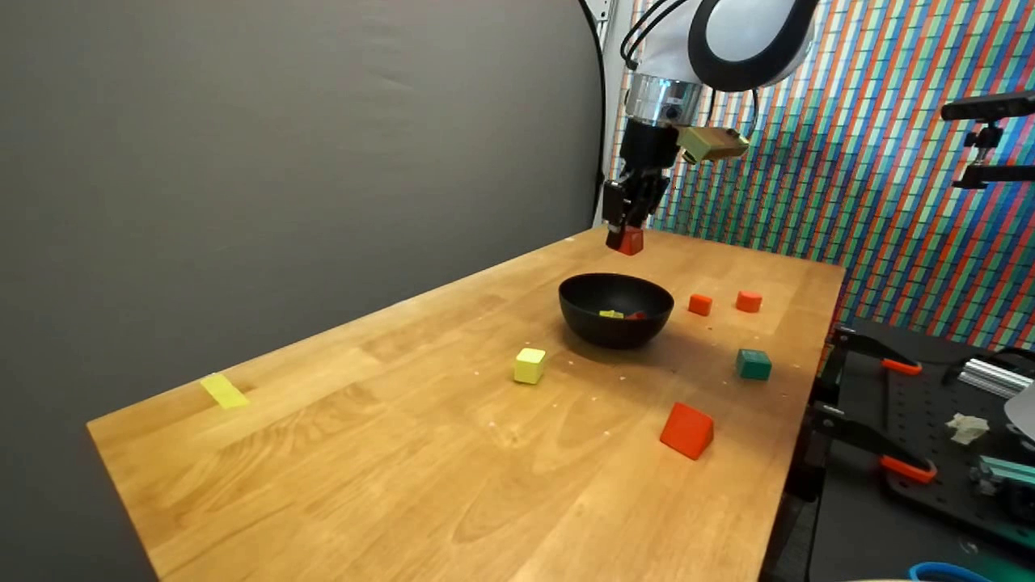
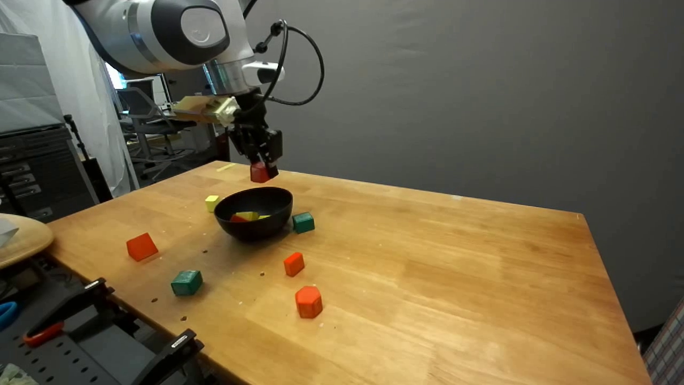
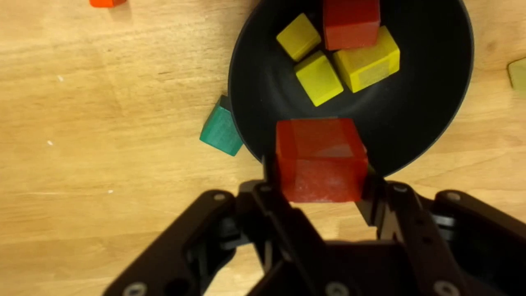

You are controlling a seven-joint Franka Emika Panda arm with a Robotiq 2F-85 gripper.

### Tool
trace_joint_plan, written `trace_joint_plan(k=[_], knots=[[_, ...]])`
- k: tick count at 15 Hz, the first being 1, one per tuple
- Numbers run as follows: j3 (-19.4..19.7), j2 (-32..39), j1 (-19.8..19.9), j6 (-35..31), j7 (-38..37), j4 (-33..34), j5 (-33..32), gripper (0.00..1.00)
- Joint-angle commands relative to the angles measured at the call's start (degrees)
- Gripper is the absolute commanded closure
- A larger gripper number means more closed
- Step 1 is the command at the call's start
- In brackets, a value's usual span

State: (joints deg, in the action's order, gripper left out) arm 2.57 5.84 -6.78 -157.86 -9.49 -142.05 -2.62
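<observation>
My gripper [image 3: 322,176] is shut on a red block [image 3: 324,160], with a finger pressed to each side of it. In both exterior views this block [image 2: 259,172] hangs in the air, higher than the rim of a black bowl [image 1: 614,333]. Seen from the wrist, it overlaps the part of the bowl [image 3: 431,98] nearest the gripper. Inside the bowl lie another red block [image 3: 351,31] and three yellow blocks [image 3: 318,78]. A green block [image 3: 222,127] rests on the table close against the bowl's outside; the bowl hides it in an exterior view.
Around the bowl on the wooden table stand a yellow cube [image 1: 530,366], a red wedge-like block [image 1: 687,431], a second green block [image 2: 187,283] and two orange blocks [image 2: 294,264]. Black clamps [image 2: 168,358] grip a table edge. Yellow tape [image 1: 224,390] marks a far corner.
</observation>
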Motion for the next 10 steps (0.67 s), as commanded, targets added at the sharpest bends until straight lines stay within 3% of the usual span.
trace_joint_plan(k=[1,2,6,9,10], knots=[[-2.9,-1.9,1.6,0.7,3.1,-1.4,3.2,0.41],[-3.1,-1.7,1.5,0.2,2.9,-1.4,3.1,0.29],[-3.9,-1.6,0.6,-2.9,1.1,-1.7,-0.1,0.01],[-6.3,-2.2,-0.5,-7.0,3.4,-2.4,-0.4,0.00],[-8.4,-2.2,-0.7,-7.7,7.5,-2.9,2.3,0.00]])
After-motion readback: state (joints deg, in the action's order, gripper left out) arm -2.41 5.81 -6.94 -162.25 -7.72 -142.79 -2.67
